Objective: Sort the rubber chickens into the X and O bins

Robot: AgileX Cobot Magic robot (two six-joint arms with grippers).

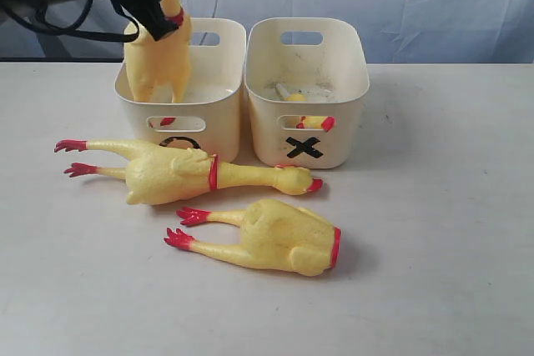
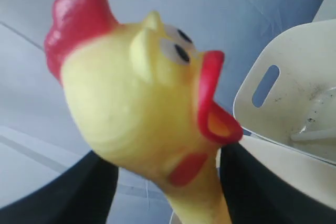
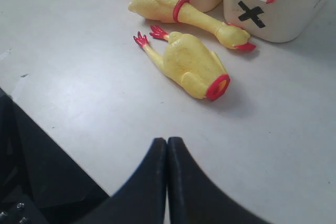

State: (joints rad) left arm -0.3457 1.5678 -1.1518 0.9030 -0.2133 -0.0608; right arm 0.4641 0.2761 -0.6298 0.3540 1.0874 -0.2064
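Left wrist view: chicken (image 2: 136, 114) inside claw (image 2: 168, 190)

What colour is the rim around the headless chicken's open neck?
Red, around an orange-yellow opening; the right wrist view shows the headless chicken best.

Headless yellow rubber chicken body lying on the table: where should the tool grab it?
The headless yellow rubber chicken body lies flat on the white table, so come from above. Pinch across the narrow end where its thin legs join; the plump torso is probably harder to span.
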